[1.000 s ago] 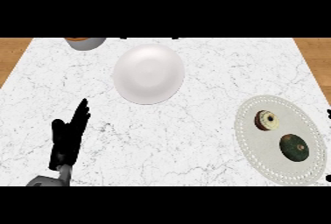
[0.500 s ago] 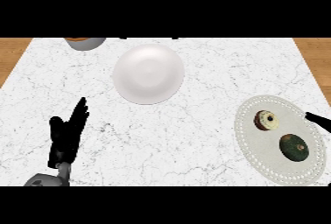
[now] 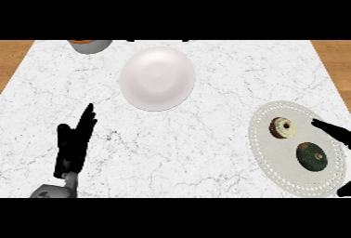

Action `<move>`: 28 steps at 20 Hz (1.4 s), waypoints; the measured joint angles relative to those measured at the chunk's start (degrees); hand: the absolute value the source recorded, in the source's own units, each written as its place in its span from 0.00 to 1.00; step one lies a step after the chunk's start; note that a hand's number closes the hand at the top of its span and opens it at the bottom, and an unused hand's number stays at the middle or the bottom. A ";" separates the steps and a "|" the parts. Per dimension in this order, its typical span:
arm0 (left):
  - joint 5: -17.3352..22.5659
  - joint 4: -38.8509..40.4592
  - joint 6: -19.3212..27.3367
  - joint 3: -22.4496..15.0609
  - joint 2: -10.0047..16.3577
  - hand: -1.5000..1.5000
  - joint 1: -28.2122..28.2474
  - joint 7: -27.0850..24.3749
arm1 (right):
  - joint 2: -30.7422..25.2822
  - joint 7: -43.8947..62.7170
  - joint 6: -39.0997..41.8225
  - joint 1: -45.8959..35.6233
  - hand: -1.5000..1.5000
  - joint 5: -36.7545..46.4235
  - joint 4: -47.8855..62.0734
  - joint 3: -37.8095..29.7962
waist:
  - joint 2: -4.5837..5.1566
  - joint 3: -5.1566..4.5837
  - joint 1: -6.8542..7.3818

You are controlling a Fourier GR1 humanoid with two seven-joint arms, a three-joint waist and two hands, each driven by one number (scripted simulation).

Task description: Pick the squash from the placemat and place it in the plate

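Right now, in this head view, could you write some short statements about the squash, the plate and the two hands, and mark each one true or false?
1. The squash lies on the placemat. True.
2. The white plate holds the squash. False: nothing lies in the plate, and the squash is on the placemat.
3. The right hand is curled round the squash. False: it comes in at the view's right edge with a straight finger, apart from the squash.
4. The left hand is open at the lower left and holds nothing. True.
5. A small round brown item shares the placemat with the squash. True.
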 measured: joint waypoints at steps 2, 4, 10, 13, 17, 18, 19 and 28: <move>-0.29 -0.20 -0.77 0.62 -0.05 0.50 -0.04 0.32 | 1.48 0.79 0.28 0.28 0.00 1.42 -1.02 0.34 | -0.02 -0.02 -0.05; -0.53 -0.45 -1.59 1.41 -0.36 0.50 0.40 0.21 | 2.64 -0.41 0.13 -0.27 0.00 3.25 0.76 -0.06 | -0.02 -0.01 -0.03; -3.19 -1.14 -2.21 2.16 -2.62 0.50 1.41 0.46 | 5.27 -1.30 1.83 -1.85 0.00 7.22 3.23 -2.21 | -0.03 -0.02 -0.02; -3.73 -1.19 -3.11 3.30 -3.12 0.50 1.49 0.58 | 6.22 -1.80 2.48 -2.26 0.00 9.11 3.83 -3.12 | -0.02 0.00 -0.06; -4.72 -2.07 -3.81 4.19 -3.76 0.50 1.94 1.06 | 8.63 -2.80 1.50 -4.25 0.00 12.28 7.79 -3.37 | -0.01 0.00 0.01; -5.15 -1.73 -3.97 4.25 -4.22 0.50 1.89 0.82 | 9.01 -2.76 1.56 -4.08 1.00 12.73 7.54 -3.74 | -0.01 0.00 -0.02; -5.55 -1.14 -3.98 4.45 -4.51 0.50 1.55 0.68 | 8.49 -3.62 1.90 -4.16 1.00 12.88 7.97 -4.43 | -0.01 0.00 -0.04; -6.97 -2.14 -4.78 5.38 -5.81 0.50 1.40 1.68 | 10.10 -11.00 -6.63 -7.34 1.00 17.99 14.58 -5.86 | -0.19 -0.27 0.08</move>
